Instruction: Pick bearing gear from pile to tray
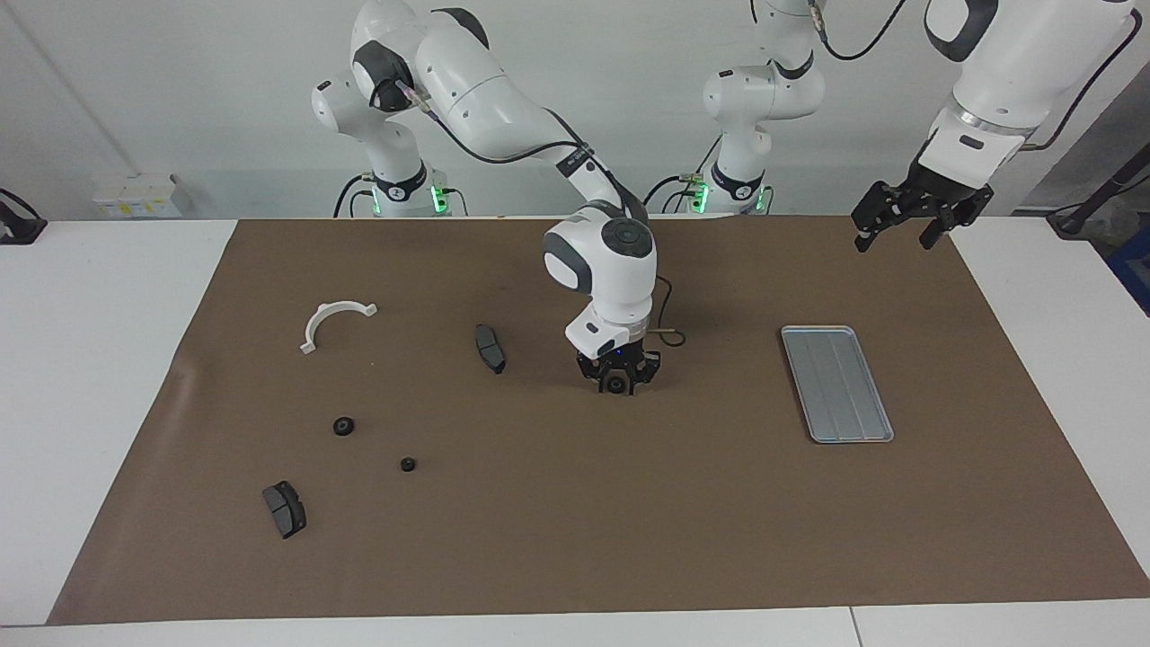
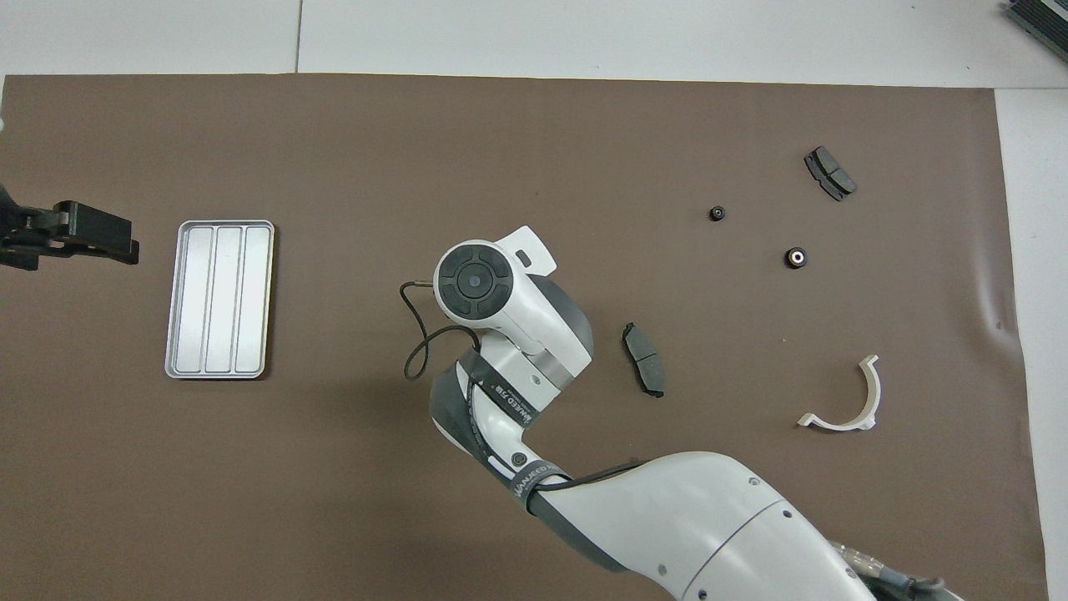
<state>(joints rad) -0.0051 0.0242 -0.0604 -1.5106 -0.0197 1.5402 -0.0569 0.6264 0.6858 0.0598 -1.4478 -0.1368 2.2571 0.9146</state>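
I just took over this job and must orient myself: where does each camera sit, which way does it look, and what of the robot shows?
Facing view: high across the table, looking at the robots; both bases show, the right gripper low over the mat, the left gripper raised.
Overhead view: above the robots' end, looking steeply down; the right arm enters from below, the left gripper at the edge beside the tray.
Shared: tray, white half-ring, two small black round pieces, two dark pads.

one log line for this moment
right claw: low over mat, black round part between fingers, short of tray | left claw: open, waiting above mat corner
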